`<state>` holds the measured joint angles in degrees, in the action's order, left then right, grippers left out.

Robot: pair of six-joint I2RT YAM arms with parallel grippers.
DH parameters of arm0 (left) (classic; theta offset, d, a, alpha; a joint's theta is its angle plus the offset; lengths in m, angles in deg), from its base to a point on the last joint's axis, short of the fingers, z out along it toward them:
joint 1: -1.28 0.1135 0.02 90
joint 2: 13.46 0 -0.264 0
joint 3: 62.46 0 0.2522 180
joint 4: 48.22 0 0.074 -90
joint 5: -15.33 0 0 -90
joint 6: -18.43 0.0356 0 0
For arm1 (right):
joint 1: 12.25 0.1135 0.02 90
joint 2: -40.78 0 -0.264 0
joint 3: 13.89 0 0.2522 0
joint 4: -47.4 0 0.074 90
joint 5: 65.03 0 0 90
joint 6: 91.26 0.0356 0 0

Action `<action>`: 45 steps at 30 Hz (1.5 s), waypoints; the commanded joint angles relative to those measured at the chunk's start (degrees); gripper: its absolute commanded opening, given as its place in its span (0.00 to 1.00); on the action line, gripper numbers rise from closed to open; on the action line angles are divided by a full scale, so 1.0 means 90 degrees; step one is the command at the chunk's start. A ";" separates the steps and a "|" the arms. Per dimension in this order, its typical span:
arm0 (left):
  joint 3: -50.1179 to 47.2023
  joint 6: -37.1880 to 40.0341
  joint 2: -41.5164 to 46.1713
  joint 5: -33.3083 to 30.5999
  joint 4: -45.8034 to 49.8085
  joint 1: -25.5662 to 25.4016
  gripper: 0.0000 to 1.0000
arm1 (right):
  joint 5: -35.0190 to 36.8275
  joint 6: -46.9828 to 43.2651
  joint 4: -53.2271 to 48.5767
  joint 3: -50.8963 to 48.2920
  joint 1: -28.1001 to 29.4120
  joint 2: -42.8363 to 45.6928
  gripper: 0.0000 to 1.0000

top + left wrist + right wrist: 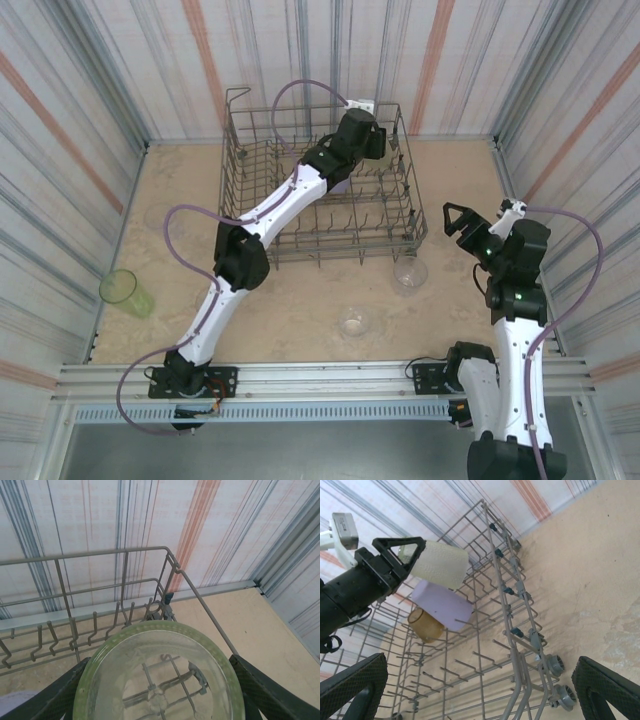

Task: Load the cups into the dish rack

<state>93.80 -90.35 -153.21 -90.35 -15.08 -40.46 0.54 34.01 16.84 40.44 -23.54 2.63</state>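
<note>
The left arm is extended over the dish rack (412, 214) with a yellow-green cup (150, 631) pinched in the left gripper (362, 138) — cup base cropped. The right gripper (465, 222) is held raised, jaws spread.

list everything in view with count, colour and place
table: one, beige, under everything
dish rack: one, grey wire, far middle of table
lavender cup: one, lavender, tilted in rack
amber cup: one, amber, in rack beside it
held cup: one, yellow-green, in left claw above rack
green cup: one, yellow-green, table's left edge
clear cups: two, clear, table in front of rack
left claw: one, black, closed on held cup
right claw: one, black, open, right of rack
</note>
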 commanded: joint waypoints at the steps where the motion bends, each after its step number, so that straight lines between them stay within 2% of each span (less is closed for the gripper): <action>1: 0.0192 0.0261 -0.0185 -0.0256 -0.0347 -0.0023 0.00 | -0.0032 -0.0203 0.0058 -0.0134 -0.0053 -0.0103 0.99; 13: 0.0227 0.0719 -0.0412 -0.0433 -0.0552 0.0018 0.00 | -0.0079 -0.0100 0.0417 -0.0241 -0.0054 -0.0322 0.99; 34: 0.0250 0.0223 -0.0832 -0.0046 -0.0541 0.0263 0.00 | 0.0027 -0.0208 0.0455 -0.0288 -0.0053 -0.0302 0.99; 45: 0.0263 0.0221 -0.1035 0.0121 -0.0609 0.0233 0.27 | 0.0047 -0.0197 0.0498 -0.0319 -0.0049 -0.0340 0.99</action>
<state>94.87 -87.88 -160.20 -90.15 -20.24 -38.79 0.78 33.96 20.34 37.89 -23.54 -0.45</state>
